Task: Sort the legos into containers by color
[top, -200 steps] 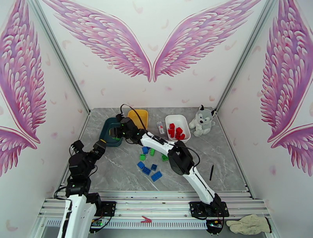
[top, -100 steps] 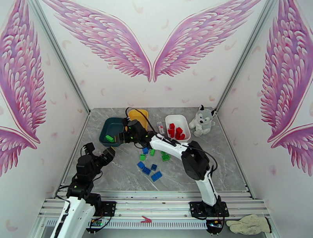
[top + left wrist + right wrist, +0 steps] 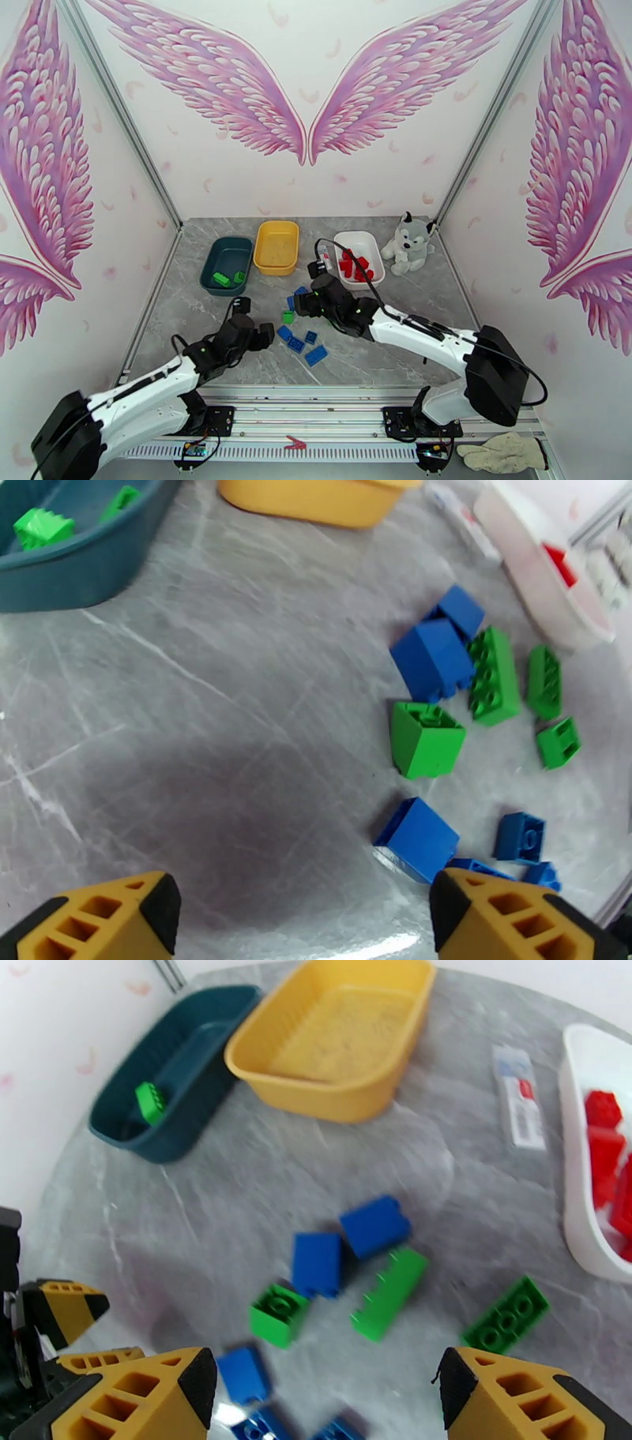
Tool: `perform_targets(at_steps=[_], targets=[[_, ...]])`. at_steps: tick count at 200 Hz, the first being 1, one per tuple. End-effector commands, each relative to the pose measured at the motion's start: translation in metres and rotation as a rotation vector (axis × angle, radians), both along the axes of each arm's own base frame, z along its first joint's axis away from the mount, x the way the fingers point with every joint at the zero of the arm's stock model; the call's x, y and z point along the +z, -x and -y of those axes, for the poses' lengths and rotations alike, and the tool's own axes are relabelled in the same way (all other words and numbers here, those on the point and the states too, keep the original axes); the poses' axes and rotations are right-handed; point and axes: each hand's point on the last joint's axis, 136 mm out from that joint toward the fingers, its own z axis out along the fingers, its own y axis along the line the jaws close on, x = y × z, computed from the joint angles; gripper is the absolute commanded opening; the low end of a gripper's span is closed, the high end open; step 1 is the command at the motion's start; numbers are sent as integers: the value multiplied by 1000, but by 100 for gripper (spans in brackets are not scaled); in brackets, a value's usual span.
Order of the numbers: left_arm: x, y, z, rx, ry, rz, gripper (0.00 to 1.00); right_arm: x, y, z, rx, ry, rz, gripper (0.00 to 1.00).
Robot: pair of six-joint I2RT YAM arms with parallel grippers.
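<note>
Loose blue and green legos point(image 3: 304, 325) lie in a cluster mid-table. In the left wrist view a green square brick point(image 3: 426, 739) and a blue one point(image 3: 416, 839) sit just ahead of my left gripper point(image 3: 300, 922), which is open and holds nothing. My right gripper point(image 3: 324, 1402) hovers over the same cluster, open and empty, above a blue brick point(image 3: 316, 1264) and a green oblong point(image 3: 389, 1291). The dark teal container point(image 3: 215, 256) holds green bricks point(image 3: 221, 278). The yellow container point(image 3: 277, 246) looks bare. The white container point(image 3: 371, 246) holds red bricks point(image 3: 355, 267).
A plush husky point(image 3: 408, 242) sits at the back right beside the white tray. A small white-and-red tube point(image 3: 517, 1098) lies between the yellow and white trays. A thin dark stick point(image 3: 426, 347) lies on the right of the table.
My right gripper has pulled back from the teal tray to above the pile and opened, leaving a green brick in the tray. My left arm has swung in from the left toward the pile.
</note>
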Motion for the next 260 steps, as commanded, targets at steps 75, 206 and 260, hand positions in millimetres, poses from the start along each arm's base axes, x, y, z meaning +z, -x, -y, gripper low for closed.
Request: perform_targets(at_steps=[75, 206, 260], targets=[[-13, -52, 67, -48, -149, 37, 89, -2, 34, 60, -99, -34, 25, 88], [-38, -63, 75, -32, -205, -23, 44, -13, 34, 61, -115, -42, 11, 87], [-6, -56, 68, -29, -159, 28, 33, -24, 35, 39, -59, -90, -39, 83]])
